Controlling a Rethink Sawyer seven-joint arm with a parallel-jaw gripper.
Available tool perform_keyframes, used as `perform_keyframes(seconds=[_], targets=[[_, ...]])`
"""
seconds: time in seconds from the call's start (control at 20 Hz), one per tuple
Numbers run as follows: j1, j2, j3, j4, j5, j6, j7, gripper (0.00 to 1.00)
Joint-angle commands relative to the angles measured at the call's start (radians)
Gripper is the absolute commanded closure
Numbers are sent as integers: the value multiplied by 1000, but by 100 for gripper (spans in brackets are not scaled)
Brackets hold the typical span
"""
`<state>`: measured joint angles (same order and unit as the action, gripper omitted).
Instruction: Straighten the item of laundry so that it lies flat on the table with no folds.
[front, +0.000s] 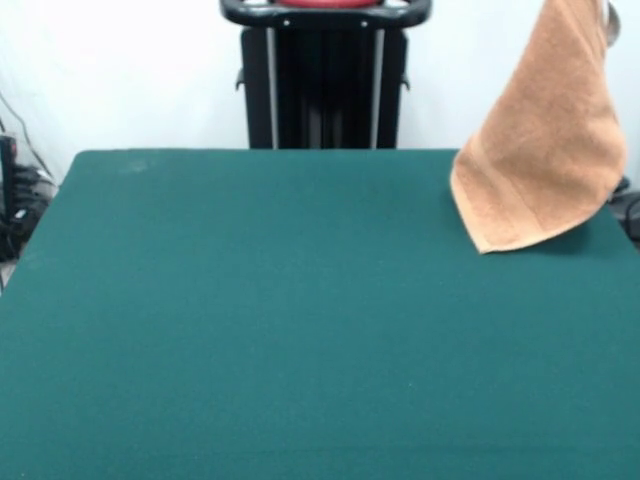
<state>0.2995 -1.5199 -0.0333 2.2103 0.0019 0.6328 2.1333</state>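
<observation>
Towel hangs above table — gripper unseen.

Nothing to read here, honestly. The orange-tan terry hand towel shows only its plain pile and a woven border band along the lower edge, no tag, print or logo on the side that faces the camera. The dark green felt-like surface carries no markings, stickers or numbers. The black pedestal frame at the back has no lettering I can make out either. So zero text, brands or signs from this view.
</observation>
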Motion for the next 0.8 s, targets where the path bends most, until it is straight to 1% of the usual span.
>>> perform_keyframes(seconds=[0.05, 0.15, 0.2, 0.4, 0.6, 0.65, 0.75, 0.8], targets=[[39, 78, -46, 183, 34, -62, 309, 100], [54, 83, -44, 179, 45, -61, 323, 100], [60, 83, -40, 186, 65, -66, 321, 100], [74, 70, -18, 219, 204, -60, 265, 100], [96, 2, -9, 260, 422, 36, 167, 100], [102, -16, -13, 256, 449, 71, 159, 100], [114, -34, -18, 264, 501, 98, 139, 100], [118, -39, -22, 262, 502, 104, 134, 100]])
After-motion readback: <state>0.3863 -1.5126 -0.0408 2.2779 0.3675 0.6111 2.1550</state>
